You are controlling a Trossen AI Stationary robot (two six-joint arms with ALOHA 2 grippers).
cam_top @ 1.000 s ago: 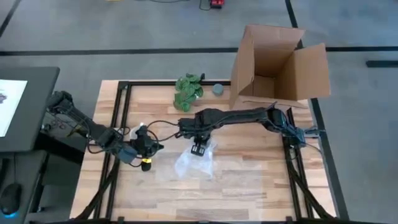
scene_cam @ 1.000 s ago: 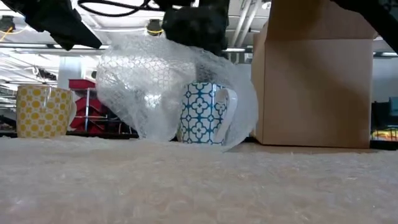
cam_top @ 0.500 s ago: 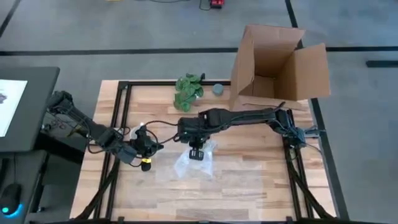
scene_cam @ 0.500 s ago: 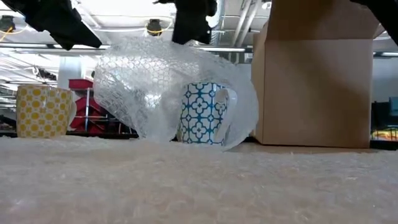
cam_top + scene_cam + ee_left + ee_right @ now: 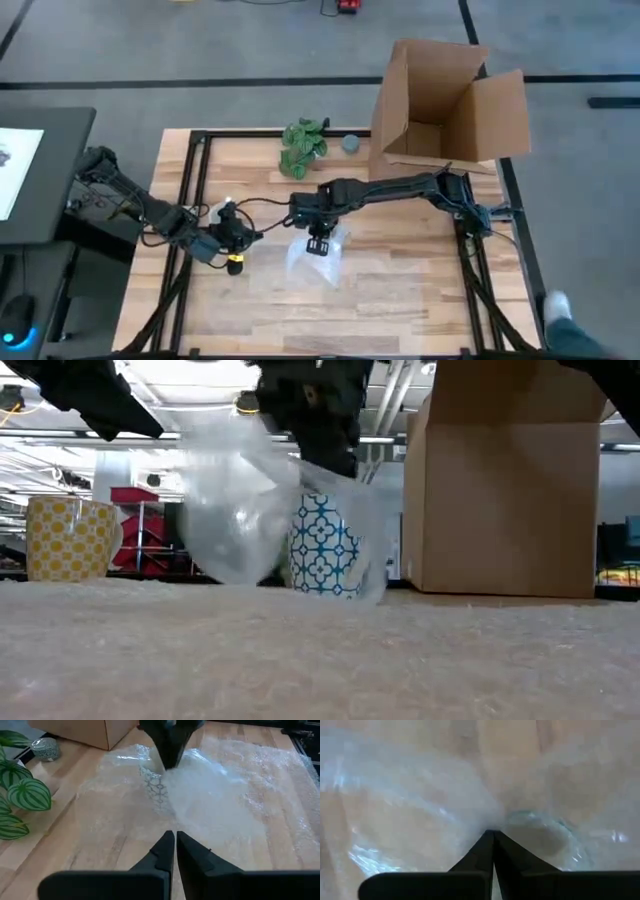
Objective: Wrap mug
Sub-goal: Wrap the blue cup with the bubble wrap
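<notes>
The mug [image 5: 322,546], white with a blue pattern, stands upright on the table under a sheet of clear bubble wrap [image 5: 232,520]. In the high view the wrap [image 5: 314,262] and my right gripper [image 5: 318,246] hide it. My right gripper [image 5: 318,448] hangs just above the mug, shut on the wrap. The wrap's lower edges lie on the table around the mug. My left gripper [image 5: 175,849] is shut on nothing, near the table's left side, pointing at the wrapped mug [image 5: 157,788]. My right gripper pinches a bunched part of the bubble wrap [image 5: 171,770] between its two fingers, right above the mug. The fingers [image 5: 330,452] come from above, pointing down. The wrap hangs from them over the mug and spreads onto the table; how many layers does not show.
A yellow patterned mug [image 5: 70,538] stands by my left gripper near the left edge. An open cardboard box [image 5: 440,100] stands at the far right corner, with a green leafy bunch [image 5: 303,145] and a small grey round object [image 5: 350,143] at the far edge.
My right gripper has come down a little over the mug and turned about. The bubble wrap, which bulged wide over the mug, has been drawn in closer around it, and its patch on the table is narrower. The mug has stayed in place.
</notes>
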